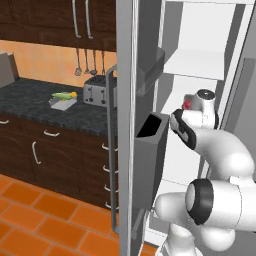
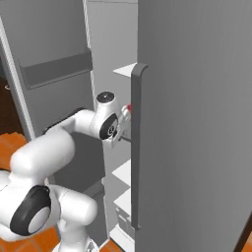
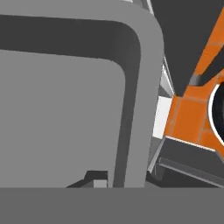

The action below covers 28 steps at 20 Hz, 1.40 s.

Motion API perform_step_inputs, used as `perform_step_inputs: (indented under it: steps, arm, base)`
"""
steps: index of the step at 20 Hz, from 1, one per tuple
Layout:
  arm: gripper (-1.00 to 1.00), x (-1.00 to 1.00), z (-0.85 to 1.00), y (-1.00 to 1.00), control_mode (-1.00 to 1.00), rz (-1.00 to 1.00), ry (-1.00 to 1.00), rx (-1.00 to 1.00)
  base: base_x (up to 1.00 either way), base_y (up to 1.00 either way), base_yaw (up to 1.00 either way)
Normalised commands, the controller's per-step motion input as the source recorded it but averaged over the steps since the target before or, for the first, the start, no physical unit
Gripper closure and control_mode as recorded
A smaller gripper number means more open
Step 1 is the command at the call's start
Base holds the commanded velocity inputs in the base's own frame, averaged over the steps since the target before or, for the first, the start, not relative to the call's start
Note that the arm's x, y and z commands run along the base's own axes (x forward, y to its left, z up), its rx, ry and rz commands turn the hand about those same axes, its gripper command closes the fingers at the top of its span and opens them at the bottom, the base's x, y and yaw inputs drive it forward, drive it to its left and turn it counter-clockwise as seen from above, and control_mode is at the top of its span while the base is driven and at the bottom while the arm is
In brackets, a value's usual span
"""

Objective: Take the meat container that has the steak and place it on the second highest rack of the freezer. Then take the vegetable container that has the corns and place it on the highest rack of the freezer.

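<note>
A: Where's the gripper (image 2: 123,129)?
B: Inside the open freezer (image 1: 200,65), at mid-height. The wrist covers the fingers in both base views, yet they're standing apart.
A: Holding the meat container (image 3: 61,118)?
B: The hand view has a grey rimmed tray close up; contact can't be seen. A red scrap, likely the steak (image 1: 188,104), peeks out at the wrist's 9 o'clock.
A: The other tray?
B: The vegetable container (image 1: 63,102) with its corns (image 1: 65,94) sits on the dark counter (image 1: 30,97), at 9 o'clock from the toaster (image 1: 99,91).
</note>
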Motion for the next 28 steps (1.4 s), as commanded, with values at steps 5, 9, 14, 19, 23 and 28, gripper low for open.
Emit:
perform_step_inputs:
  steps: [5,9,14,19,23,28]
  arm:
    - [1.0,0.6,0.0,-0.3,-1.0,0.0,0.0,0.01]
    - [1.0,0.59,0.0,-0.41,-1.0,0.0,0.0,0.01]
    - [1.0,0.51,0.0,-0.42,-1.0,0.0,0.0,0.0]
    - [1.0,0.38,-0.07,-0.26,-1.0,0.0,0.0,0.0]
    - [1.0,0.19,-0.17,-0.04,-1.0,0.0,0.0,0.0]
    - [1.0,0.0,-0.19,0.02,-1.0,0.0,-0.03,0.0]
  base:
    - [0.0,0.0,0.0]
    - [0.0,0.0,0.0]
    - [0.0,0.0,0.0]
    - [0.0,0.0,0.0]
    - [0.0,0.0,0.0]
    - [0.0,0.0,0.0]
